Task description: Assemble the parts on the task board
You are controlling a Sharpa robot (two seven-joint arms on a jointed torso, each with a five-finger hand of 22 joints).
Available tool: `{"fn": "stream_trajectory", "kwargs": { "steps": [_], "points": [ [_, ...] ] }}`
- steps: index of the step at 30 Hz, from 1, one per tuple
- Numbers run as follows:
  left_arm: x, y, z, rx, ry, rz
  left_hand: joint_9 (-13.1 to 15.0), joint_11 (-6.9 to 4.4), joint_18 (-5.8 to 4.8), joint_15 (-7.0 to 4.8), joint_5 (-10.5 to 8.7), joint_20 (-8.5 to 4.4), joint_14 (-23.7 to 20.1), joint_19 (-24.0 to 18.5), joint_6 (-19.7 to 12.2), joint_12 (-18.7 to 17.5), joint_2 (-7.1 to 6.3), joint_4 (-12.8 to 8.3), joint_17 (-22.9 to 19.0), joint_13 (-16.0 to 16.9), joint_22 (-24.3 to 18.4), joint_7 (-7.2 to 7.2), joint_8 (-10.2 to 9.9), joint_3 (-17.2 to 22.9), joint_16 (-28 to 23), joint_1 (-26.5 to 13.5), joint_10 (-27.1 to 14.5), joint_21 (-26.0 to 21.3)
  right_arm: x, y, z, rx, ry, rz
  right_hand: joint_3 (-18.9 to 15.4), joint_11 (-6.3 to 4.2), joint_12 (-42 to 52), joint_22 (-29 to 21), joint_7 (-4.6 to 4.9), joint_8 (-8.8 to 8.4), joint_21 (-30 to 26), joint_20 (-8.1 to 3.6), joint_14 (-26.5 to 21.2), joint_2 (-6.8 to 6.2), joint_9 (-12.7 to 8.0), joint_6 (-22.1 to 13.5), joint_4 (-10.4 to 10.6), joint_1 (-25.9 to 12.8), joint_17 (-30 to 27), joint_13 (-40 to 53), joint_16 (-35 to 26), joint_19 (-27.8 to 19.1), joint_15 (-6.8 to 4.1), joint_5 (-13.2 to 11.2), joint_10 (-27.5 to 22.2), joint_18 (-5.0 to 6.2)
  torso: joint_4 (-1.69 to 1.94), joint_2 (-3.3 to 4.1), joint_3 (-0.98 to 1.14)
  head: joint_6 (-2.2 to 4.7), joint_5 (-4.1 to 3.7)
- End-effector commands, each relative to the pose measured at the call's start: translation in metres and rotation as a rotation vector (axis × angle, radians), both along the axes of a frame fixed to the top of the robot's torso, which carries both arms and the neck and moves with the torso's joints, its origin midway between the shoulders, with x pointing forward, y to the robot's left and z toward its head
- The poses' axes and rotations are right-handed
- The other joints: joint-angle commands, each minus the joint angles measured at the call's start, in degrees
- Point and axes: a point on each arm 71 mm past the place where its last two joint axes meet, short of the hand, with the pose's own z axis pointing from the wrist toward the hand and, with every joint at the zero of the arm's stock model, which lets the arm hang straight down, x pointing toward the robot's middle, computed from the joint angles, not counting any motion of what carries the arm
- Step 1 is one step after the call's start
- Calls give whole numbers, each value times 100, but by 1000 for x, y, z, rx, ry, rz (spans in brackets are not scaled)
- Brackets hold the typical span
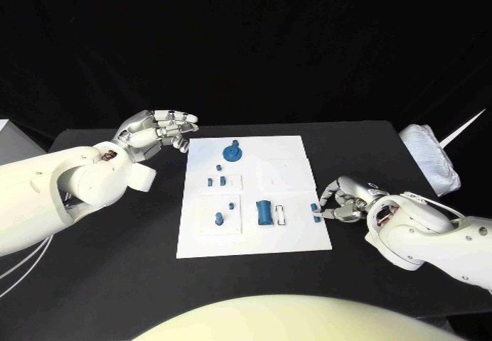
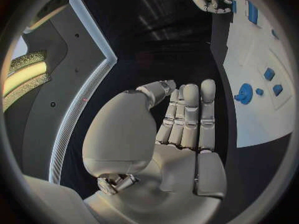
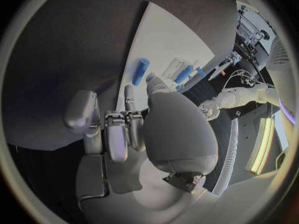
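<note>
Apparently the pick-up step is in hand; the right hand (image 1: pixel 343 201) curls at the task board's (image 1: pixel 287 153) right edge, fingers touching a small blue part (image 1: pixel 315 211), though whether it grips I cannot tell; the left hand (image 1: pixel 156 130) hangs open, holding nothing, far-left; next calls for a secure pinch.

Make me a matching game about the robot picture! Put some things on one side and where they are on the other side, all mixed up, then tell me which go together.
Things:
1. left hand
2. right hand
3. round blue part
4. blue cylinder

Places:
A. lying on the near half of the task board
B. at the board's right edge, fingertips at a small blue part
C. on the far end of the board
D. raised over the black table, beyond the board's far left corner

Pairs: 1-D, 2-B, 3-C, 4-A
</note>
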Motion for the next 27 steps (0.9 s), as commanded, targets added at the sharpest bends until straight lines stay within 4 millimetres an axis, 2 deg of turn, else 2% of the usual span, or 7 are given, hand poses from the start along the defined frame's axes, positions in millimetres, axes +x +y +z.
{"fn": "stream_trajectory", "kwargs": {
  "steps": [1,9,15,18,22,24,27],
  "points": [
    [-1,-2,0,-13,-2,-17,3,-8,89,-3,-8,-16,-31,-40,-5,39,12,-8,-5,2,-7,8,24,36,-26,-36,-27,-6,0,3,-5,-30,11,14,40,-11,49,20,-13,19,57,-16,597,-17,9,50,-2,-61,1508,1306,33,48,2,-27,406,-42,-7,4,0,-18,5],
    [-1,-1,0,-12,-1,-16,3,-8,89,-3,-8,-16,-31,-40,-5,39,12,-8,-5,2,-7,8,24,36,-26,-36,-27,-6,-2,11,-17,-37,43,31,99,-35,119,67,-41,42,125,-30,597,8,22,113,-15,-71,1508,1345,33,77,-16,-9,444,-52,-9,-2,1,-40,9],
    [-1,-1,0,-12,-1,-17,3,-8,89,-3,-8,-16,-31,-40,-5,39,12,-8,-5,2,-7,8,24,36,-26,-36,-27,-6,-1,13,-22,-63,56,49,314,-75,135,94,-83,54,138,-62,597,33,29,172,-97,228,1508,1354,33,84,-52,-49,452,-55,0,-5,-5,-45,5],
    [-1,-1,0,-12,-1,-16,3,-8,89,-3,-8,-16,-31,-40,-5,39,12,-8,-5,2,-7,8,24,36,-26,-36,-27,-6,0,13,-24,-85,56,63,434,-84,139,112,-91,43,151,-74,597,4,25,181,-168,421,1508,1357,33,88,-62,-71,454,-59,-2,-7,-7,-45,6],
    [-1,-1,0,-12,-1,-16,3,-8,89,-3,-8,-16,-31,-40,-5,39,12,-8,-5,2,-7,8,24,36,-26,-36,-27,-6,1,14,-25,-109,50,80,619,-92,147,133,-97,26,163,-85,597,-10,12,203,-267,661,1508,1362,33,91,-71,53,458,-62,-5,-9,-9,-42,1],
    [-1,-1,0,-12,-1,-16,3,-8,89,-3,-8,-16,-31,-40,-5,39,12,-8,-5,2,-7,8,24,36,-26,-36,-27,-6,1,15,-25,-119,45,88,993,-99,149,149,-96,1,164,-104,597,17,-10,249,-420,953,1508,1365,33,90,-83,191,458,-61,-7,-10,-10,-39,-2],
    [-1,-1,0,-11,-1,-16,5,-6,88,-2,-10,-16,-33,-39,-6,44,23,-18,-8,4,-5,11,31,46,-26,-44,-32,-5,2,17,-26,-133,43,101,1309,-94,152,177,-93,-22,175,-98,597,-90,-29,296,-480,947,1508,1368,33,90,-73,286,459,-67,-2,-10,-11,-40,-4]
  ]
}}
